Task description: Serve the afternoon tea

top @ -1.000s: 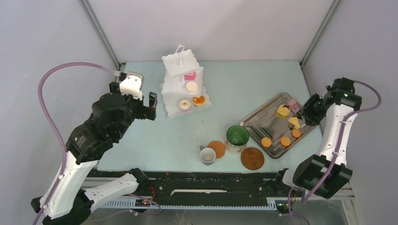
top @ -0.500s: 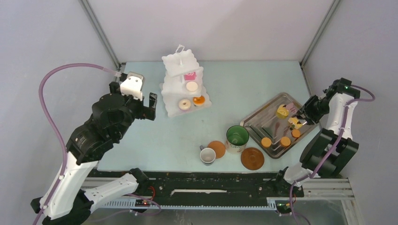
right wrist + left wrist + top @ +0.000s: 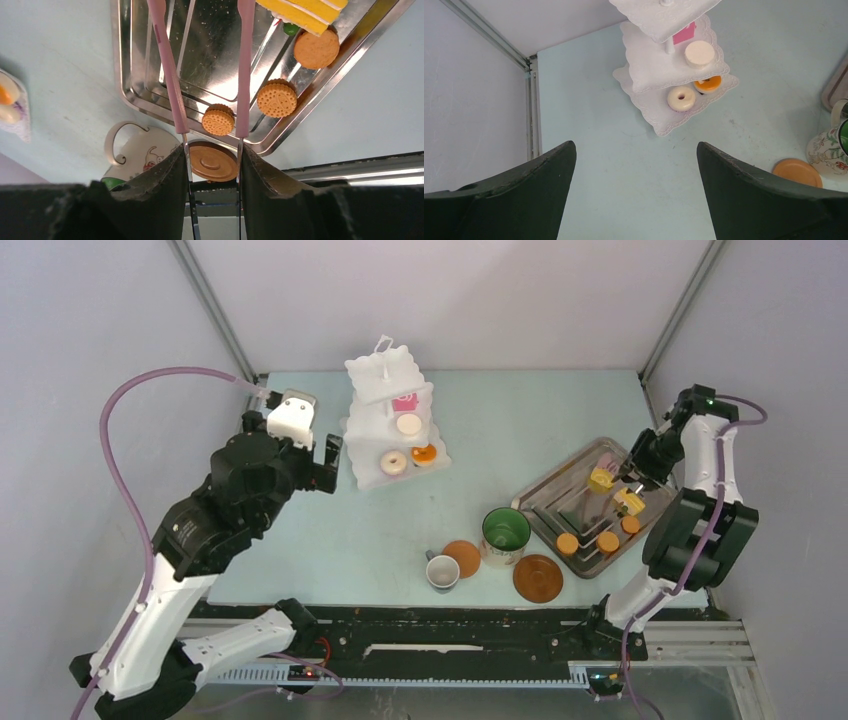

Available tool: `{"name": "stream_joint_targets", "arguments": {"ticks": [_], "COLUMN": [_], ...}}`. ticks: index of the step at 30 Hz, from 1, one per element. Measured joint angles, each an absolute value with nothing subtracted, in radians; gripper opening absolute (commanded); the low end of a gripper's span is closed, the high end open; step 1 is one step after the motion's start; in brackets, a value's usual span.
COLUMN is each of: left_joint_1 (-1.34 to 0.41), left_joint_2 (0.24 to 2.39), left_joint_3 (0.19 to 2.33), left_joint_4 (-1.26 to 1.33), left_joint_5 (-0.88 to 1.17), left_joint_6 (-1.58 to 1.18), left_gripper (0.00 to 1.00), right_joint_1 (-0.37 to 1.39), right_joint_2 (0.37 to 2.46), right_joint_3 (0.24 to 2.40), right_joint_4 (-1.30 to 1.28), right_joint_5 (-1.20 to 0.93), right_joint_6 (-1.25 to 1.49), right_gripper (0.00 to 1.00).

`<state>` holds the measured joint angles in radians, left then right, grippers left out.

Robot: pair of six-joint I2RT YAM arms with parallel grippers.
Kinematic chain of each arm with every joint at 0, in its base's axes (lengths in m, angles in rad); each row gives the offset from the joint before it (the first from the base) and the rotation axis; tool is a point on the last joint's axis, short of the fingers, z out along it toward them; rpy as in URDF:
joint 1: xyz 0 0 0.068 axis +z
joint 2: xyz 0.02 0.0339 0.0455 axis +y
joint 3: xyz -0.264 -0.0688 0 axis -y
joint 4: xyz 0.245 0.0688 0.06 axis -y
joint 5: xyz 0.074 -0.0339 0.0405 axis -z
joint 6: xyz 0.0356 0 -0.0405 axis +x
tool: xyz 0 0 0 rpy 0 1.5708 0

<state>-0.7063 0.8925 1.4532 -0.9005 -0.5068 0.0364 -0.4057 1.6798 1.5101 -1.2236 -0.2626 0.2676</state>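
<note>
The white three-tier stand (image 3: 372,381) stands at the back, holding a pink cake (image 3: 405,402), a white round (image 3: 408,424), a white doughnut (image 3: 392,462) and an orange pastry (image 3: 424,453). My left gripper (image 3: 325,465) is open and empty, left of the stand (image 3: 644,80). My right gripper (image 3: 212,155) is shut on thin pink tongs (image 3: 170,75), held over the metal tray (image 3: 560,490). The tongs' arms stand apart and their tips are out of view. On the tray lie yellow wedges (image 3: 601,478) and three orange rounds (image 3: 218,119).
A green-lined mug (image 3: 505,532), a white cup (image 3: 442,572) and two brown saucers (image 3: 462,558) (image 3: 538,578) stand near the front edge. Frame posts rise at the back corners. The tray lies at the right, by the right arm.
My right arm has swung its wrist back and to the left over the tray's far end, tongs still held. My left gripper has shifted slightly right, toward the stand.
</note>
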Motion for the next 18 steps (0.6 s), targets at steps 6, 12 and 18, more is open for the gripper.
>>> {"name": "stream_joint_targets", "arguments": {"ticks": [6, 12, 18], "left_joint_1": [-0.706, -0.705, -0.705], "left_joint_2": [0.905, 0.907, 0.904], "left_joint_3": [1.454, 1.47, 1.484], "left_joint_4": [-0.901, -0.912, -0.93], "left_joint_5": [-0.509, -0.522, -0.525], "left_joint_6": [0.038, 0.047, 0.053], "left_gripper": [0.98, 0.98, 0.98], "right_joint_1": [-0.329, -0.266, -0.25], "right_joint_2": [1.715, 1.758, 1.769], "right_joint_3": [1.51, 1.516, 1.517], "right_joint_4": [-1.222, -1.208, -1.194], "right_joint_5": [-0.197, -0.116, -0.065], "right_joint_6": [0.26, 0.261, 0.258], "right_gripper": [0.42, 0.43, 0.44]}}
